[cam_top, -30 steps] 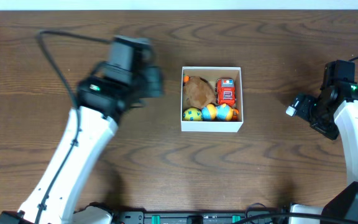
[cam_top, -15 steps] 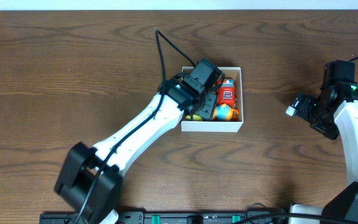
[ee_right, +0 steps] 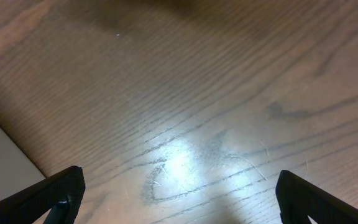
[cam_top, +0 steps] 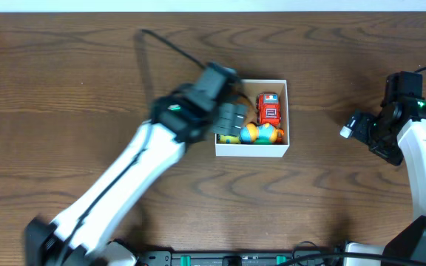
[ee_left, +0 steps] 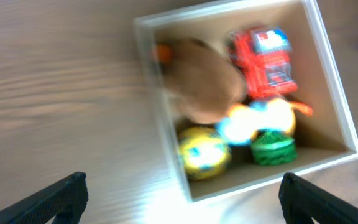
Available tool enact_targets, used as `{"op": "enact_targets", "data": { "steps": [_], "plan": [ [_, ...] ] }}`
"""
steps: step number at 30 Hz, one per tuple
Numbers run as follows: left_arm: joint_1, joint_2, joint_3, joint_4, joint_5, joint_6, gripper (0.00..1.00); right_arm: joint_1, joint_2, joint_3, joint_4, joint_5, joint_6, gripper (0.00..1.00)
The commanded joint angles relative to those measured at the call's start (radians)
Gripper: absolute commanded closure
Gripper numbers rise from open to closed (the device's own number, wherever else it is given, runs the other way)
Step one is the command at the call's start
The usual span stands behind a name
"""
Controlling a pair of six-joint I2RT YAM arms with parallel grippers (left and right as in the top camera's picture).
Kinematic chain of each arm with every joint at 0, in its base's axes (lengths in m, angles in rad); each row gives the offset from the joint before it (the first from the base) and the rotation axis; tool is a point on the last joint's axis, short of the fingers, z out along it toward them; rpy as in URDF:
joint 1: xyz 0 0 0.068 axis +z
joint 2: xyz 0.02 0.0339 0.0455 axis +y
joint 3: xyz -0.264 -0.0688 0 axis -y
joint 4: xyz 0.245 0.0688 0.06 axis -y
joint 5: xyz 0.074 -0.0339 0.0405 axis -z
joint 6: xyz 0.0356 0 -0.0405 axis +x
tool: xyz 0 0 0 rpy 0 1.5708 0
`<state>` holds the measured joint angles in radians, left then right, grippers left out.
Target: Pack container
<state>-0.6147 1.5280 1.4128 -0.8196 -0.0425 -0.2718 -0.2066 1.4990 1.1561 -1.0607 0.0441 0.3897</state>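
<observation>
The container (cam_top: 250, 150) is a white-walled square box at the table's middle. In it lie a red truck (cam_top: 269, 108) and blue-and-orange toys (cam_top: 261, 134). My left gripper (cam_top: 231, 120), blurred, hovers over the box's left side. In the left wrist view the container (ee_left: 272, 177) holds a brown plush (ee_left: 201, 81), the red truck (ee_left: 263, 56), a yellow ball (ee_left: 204, 155), a blue-orange toy (ee_left: 257, 118) and a green toy (ee_left: 272, 146). The left gripper (ee_left: 182, 202) is open and holds nothing. My right gripper (cam_top: 361, 127) stays far right, open (ee_right: 179, 199) over bare wood.
The left arm (cam_top: 124, 185) crosses the table diagonally from the front left, with its black cable (cam_top: 161, 44) arching behind it. A pale surface (ee_right: 2, 158) shows at the left edge of the right wrist view.
The left arm swung from the left over the container, opened its jaws, and has now drawn back a little leftward. A green toy now lies in the box. The right arm stayed still.
</observation>
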Motion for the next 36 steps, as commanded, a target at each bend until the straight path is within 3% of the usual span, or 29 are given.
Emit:
{"op": "enact_targets", "data": {
  "steps": [1, 11, 18, 20, 24, 30, 36],
  "plan": [
    [0.106, -0.085, 0.018, -0.050, -0.101, 0.005, 0.02, 0.039, -0.006, 0.008, 0.019, -0.024, -0.048, 0.01],
    [0.431, -0.097, 0.017, -0.055, -0.100, -0.059, 0.02, 0.321, -0.042, 0.099, 0.171, 0.037, -0.146, 0.01],
    [0.476, -0.090, 0.016, -0.039, -0.108, -0.046, 0.02, 0.363, -0.041, 0.099, 0.342, 0.106, -0.181, 0.01],
    [0.477, -0.092, 0.016, -0.043, -0.107, 0.011, 0.02, 0.363, -0.048, 0.099, 0.345, 0.107, -0.227, 0.01],
    [0.477, -0.134, 0.008, -0.071, -0.097, 0.003, 0.02, 0.363, -0.124, 0.098, 0.273, 0.113, -0.191, 0.01],
    [0.475, -0.362, -0.138, -0.053, -0.043, -0.002, 0.02, 0.373, -0.369, 0.047, 0.237, 0.143, -0.138, 0.01],
    [0.473, -0.726, -0.446, 0.030, -0.044, 0.005, 0.02, 0.417, -0.660, -0.151, 0.237, 0.230, -0.097, 0.01]
  ]
}}
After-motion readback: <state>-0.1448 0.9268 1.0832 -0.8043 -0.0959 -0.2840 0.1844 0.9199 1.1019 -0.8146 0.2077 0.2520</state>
